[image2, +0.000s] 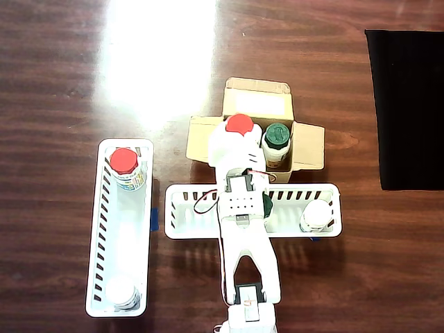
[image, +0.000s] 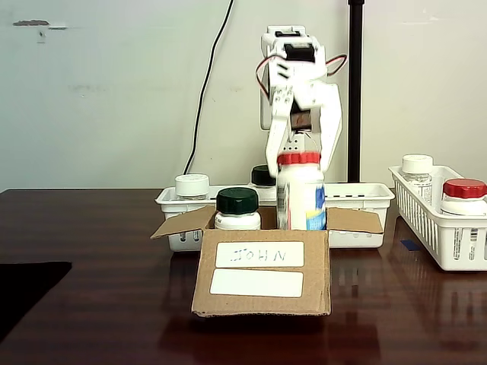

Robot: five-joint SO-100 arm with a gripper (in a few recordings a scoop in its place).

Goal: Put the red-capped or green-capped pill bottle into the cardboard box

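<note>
A large white red-capped pill bottle (image: 301,194) (image2: 240,125) is held upright, partly lowered into the right half of the open cardboard box (image: 262,293) (image2: 257,90) as the fixed view shows it; its base is hidden by the box wall. My white gripper (image: 303,163) (image2: 236,144) reaches down from behind, one finger close on each side of the bottle's neck, shut on it. A green-capped pill bottle (image: 237,207) (image2: 277,135) stands in the box beside it.
A white tray (image: 358,194) (image2: 187,208) behind the box holds a white-capped bottle (image: 192,186) (image2: 316,215) and a dark-capped one (image: 262,175). A slotted basket (image: 434,228) (image2: 100,229) holds another red-capped bottle (image: 464,198) (image2: 125,163) and a white-capped one (image: 417,171). A black mat (image: 23,289) (image2: 409,104) lies aside.
</note>
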